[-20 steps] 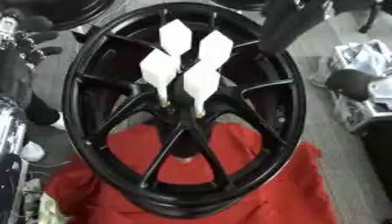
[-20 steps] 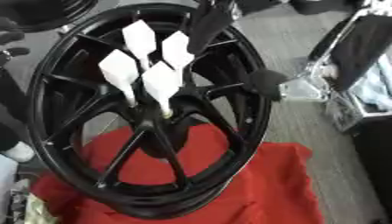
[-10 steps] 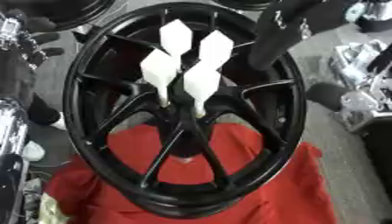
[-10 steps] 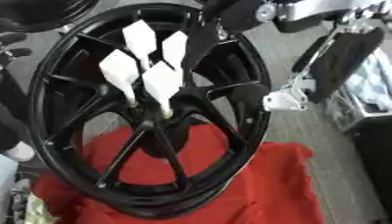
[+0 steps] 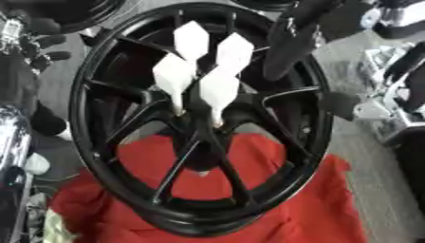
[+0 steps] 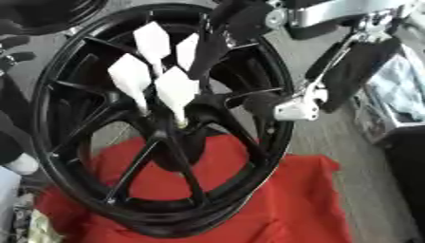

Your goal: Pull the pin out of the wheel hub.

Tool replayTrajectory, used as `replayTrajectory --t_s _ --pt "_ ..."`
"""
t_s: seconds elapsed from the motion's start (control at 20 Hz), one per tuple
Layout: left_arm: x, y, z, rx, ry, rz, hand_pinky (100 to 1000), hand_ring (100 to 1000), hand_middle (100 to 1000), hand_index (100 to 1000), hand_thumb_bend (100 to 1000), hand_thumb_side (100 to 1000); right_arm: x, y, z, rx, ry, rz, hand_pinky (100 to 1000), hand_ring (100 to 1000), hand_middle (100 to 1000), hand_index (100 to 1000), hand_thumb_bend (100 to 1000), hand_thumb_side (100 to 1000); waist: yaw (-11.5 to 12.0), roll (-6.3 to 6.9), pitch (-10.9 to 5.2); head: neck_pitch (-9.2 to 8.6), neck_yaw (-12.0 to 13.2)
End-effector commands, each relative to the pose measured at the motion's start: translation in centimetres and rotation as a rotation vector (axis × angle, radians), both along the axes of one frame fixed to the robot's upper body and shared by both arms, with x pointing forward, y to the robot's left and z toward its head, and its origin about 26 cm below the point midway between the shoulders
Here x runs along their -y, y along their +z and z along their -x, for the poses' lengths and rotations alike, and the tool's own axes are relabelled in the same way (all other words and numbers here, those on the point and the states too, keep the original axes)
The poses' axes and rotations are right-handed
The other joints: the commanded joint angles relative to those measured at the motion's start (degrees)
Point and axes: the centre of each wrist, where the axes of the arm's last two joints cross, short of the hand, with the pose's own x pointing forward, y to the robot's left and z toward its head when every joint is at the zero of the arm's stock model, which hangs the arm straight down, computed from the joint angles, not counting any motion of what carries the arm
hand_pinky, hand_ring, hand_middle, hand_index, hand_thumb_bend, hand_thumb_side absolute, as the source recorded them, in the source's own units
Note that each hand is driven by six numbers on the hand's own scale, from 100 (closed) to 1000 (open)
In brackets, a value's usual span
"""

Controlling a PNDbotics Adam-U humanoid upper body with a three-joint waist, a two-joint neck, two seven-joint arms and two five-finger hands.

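Though white-topped, pins [image 5: 219, 90] in hub [image 5: 202, 124]

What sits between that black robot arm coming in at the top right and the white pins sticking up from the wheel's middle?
Nothing solid: in the left eye view only open gaps and black spokes of the wheel separate the right hand from the white pins.

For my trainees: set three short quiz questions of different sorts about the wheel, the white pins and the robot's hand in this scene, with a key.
1. True or false: the black wheel lies on a red cloth.
2. How many white pins stand at the hub? A two, B four, C six.
3. Fill in: the right hand is over the wheel's ____ side.

Key: 1 true. 2 B. 3 right.
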Motion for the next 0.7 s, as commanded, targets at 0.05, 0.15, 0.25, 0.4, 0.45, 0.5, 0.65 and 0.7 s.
replayTrajectory --t_s 0.05,0.15,0.25,0.4,0.45,0.5,0.65,0.7 --pt "-0.6 1.3 0.2 0.042 0.020 -0.003 694 755 694 704 101 784 -0.1 0.8 0.4 0.105 0.085 0.144 826 746 741 867 100 298 0.04 0.11 -1.43 -0.16 0.08" --pt "-0.7 1.3 0.2 0.044 0.024 0.000 694 755 694 704 101 783 -0.3 0.8 0.3 0.106 0.079 0.131 826 745 742 875 100 298 0.07 0.12 -1.45 -0.11 0.06" --pt "-0.7 1.4 0.2 0.046 0.028 0.004 694 755 694 704 102 782 -0.5 0.8 0.1 0.111 0.075 0.123 822 728 740 883 100 304 0.12 0.12 -1.50 -0.06 -0.01" --pt "-0.7 1.5 0.2 0.053 0.035 0.014 694 755 694 704 104 778 -0.7 0.8 -0.5 0.124 0.080 0.123 816 701 739 885 100 304 0.25 0.10 -1.62 0.06 -0.24" --pt "-0.8 1.6 0.2 0.056 0.038 0.019 694 755 694 704 104 777 -0.8 0.8 -0.7 0.130 0.084 0.120 812 682 744 886 105 305 0.27 0.11 -1.67 0.11 -0.36" --pt "-0.8 1.6 0.3 0.059 0.042 0.025 694 755 694 704 104 775 -0.7 0.8 -1.0 0.134 0.083 0.115 810 669 750 888 112 305 0.26 0.14 -1.73 0.15 -0.52" --pt "-0.8 1.8 0.3 0.070 0.050 0.041 695 755 694 704 106 771 -0.5 0.8 -2.0 0.147 0.060 0.100 811 672 748 885 145 325 0.20 0.27 -1.89 0.31 -1.10" --pt "-0.8 1.9 0.4 0.073 0.054 0.046 695 755 694 704 107 771 -0.5 0.7 -2.3 0.154 0.052 0.098 811 676 755 887 160 335 0.21 0.29 -1.92 0.38 -1.36"
